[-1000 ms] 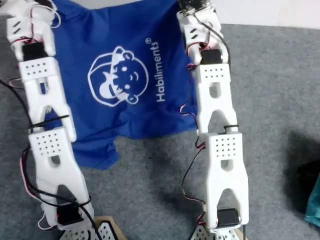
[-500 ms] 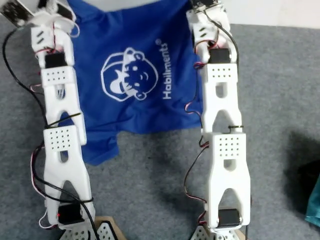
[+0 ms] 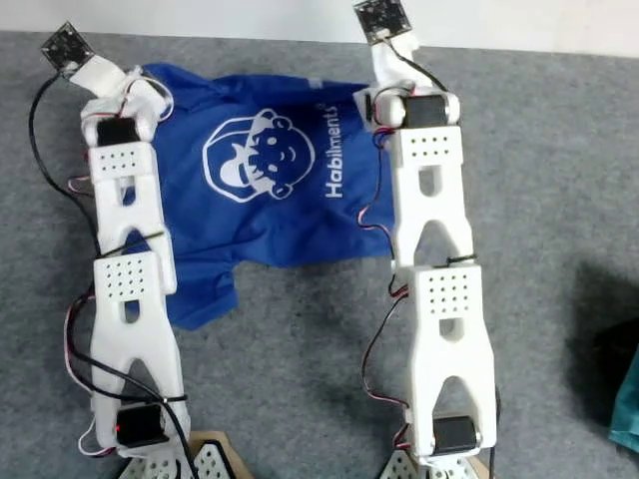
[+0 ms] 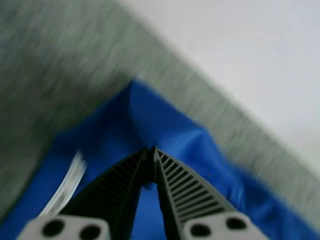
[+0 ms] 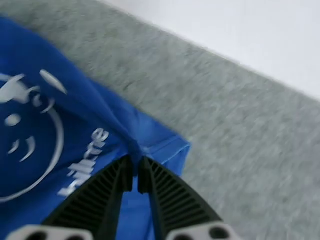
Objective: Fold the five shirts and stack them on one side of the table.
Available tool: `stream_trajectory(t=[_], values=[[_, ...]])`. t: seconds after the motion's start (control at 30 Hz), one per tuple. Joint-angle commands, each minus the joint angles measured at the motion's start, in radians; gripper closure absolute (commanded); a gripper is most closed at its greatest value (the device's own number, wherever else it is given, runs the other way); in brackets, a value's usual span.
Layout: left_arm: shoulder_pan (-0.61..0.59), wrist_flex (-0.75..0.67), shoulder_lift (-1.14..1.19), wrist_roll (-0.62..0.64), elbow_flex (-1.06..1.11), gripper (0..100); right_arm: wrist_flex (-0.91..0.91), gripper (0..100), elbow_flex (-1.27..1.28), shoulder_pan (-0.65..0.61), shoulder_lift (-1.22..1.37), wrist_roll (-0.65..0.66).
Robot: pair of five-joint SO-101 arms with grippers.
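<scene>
A blue shirt with a white cartoon print lies spread face up on the grey table, one sleeve sticking out toward the near left. My left gripper is at its far left corner. In the left wrist view the jaws are shut on a pinched fold of blue shirt. My right gripper is at the far right corner. In the right wrist view it is shut on the blue shirt beside the white lettering.
The grey table ends at a white strip along the far side. A teal cloth and a dark object sit at the right edge. Open grey surface lies right of the right arm.
Both grippers have come down, lowering the shirt's far edge. Its far edge, earlier past the view's top, is now in view, its corners still held above the table.
</scene>
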Motion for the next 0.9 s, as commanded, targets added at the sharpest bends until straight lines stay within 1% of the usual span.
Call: stream_trajectory(t=[0.0,0.1,0.23,0.47,0.57,0.7,0.87], values=[[-0.004,0.434,-0.170,-0.002,-0.068,99,0.189,99.1,-0.148,-0.038,-0.028,-0.026],[-0.024,0.615,-0.219,-0.002,-0.070,99,0.308,99.1,-0.228,-0.051,-0.025,-0.023],[-0.031,0.783,-0.282,-0.002,-0.068,99,0.406,99.1,-0.255,-0.042,-0.024,-0.021],[-0.085,0.795,-0.395,-0.002,-0.054,99,0.423,99.1,-0.255,0.030,-0.025,-0.015],[-0.093,0.795,-0.463,-0.002,0.036,99,0.469,99.1,-0.257,0.033,-0.033,0.017],[-0.073,0.795,-0.602,-0.002,0.248,99,0.489,99.1,-0.274,0.031,-0.036,0.018],[-0.022,0.795,-0.816,-0.018,0.648,99,0.490,99.1,-0.274,0.031,-0.031,0.015]])
